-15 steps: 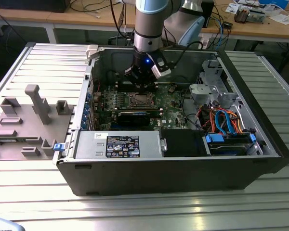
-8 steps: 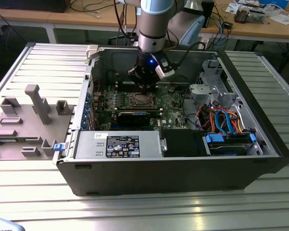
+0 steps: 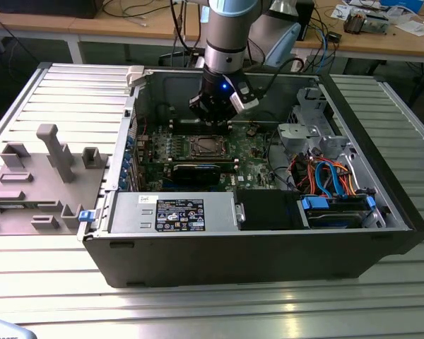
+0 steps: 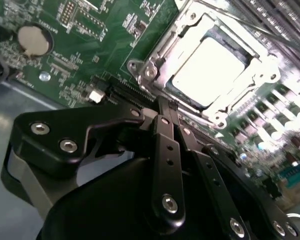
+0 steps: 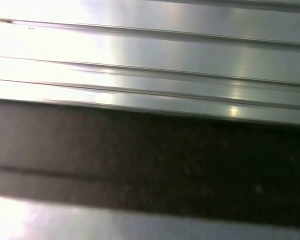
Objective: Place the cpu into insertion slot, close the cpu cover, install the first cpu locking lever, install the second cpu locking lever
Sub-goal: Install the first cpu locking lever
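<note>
1. inside the open computer case (image 3: 254, 261), the gripper (image 3: 213, 113) hung over the green motherboard (image 3: 251, 152), just beyond the insertion slot (image 3: 207, 147) in the exterior view.
2. in the second wrist view the gripper (image 4: 162, 107) had its fingers (image 4: 166, 150) drawn together with nothing between them, their tips close to the edge of the socket frame.
3. the cpu (image 4: 207, 70) lay seated in the insertion slot (image 4: 147, 70), its pale metal top showing flat and square, so the first step looked done.
4. the cpu cover (image 4: 187, 27) appeared to lie down around the chip, framing it through its window; i judged that step done or nearly so.
5. whether either locking lever was latched i could not tell, so that work i counted as likely still open.
6. the coin battery (image 4: 35, 40) sat well apart from the socket.
</note>
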You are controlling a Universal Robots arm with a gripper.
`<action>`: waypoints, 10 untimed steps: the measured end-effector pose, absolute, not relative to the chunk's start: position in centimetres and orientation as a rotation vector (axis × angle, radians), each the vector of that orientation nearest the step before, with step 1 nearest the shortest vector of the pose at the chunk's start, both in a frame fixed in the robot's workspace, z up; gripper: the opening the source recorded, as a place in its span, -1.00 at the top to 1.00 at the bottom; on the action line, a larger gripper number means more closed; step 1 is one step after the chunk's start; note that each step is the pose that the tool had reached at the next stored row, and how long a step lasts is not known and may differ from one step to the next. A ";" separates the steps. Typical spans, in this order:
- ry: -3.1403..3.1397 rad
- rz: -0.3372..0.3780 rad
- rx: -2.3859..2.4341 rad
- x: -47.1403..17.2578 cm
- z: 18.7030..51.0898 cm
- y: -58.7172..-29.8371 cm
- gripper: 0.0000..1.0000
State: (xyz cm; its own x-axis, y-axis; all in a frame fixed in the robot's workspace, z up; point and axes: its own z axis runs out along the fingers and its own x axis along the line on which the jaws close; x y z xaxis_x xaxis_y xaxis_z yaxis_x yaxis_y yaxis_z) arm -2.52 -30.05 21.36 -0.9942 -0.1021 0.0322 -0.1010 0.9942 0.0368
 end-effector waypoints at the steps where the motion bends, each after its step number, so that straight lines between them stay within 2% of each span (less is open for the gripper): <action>1: -3.103 -0.054 0.158 -2.5 21.6 -30.1 0.79; 4: -3.103 -0.054 0.158 -2.5 21.7 -30.3 0.79; 10: -3.103 -0.054 0.158 -2.5 21.7 -32.8 0.79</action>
State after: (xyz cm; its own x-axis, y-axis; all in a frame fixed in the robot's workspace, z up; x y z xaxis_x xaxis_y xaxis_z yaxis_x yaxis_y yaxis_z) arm -2.53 -32.81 21.73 -0.9943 -0.1021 0.0324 -0.1009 0.9942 0.0365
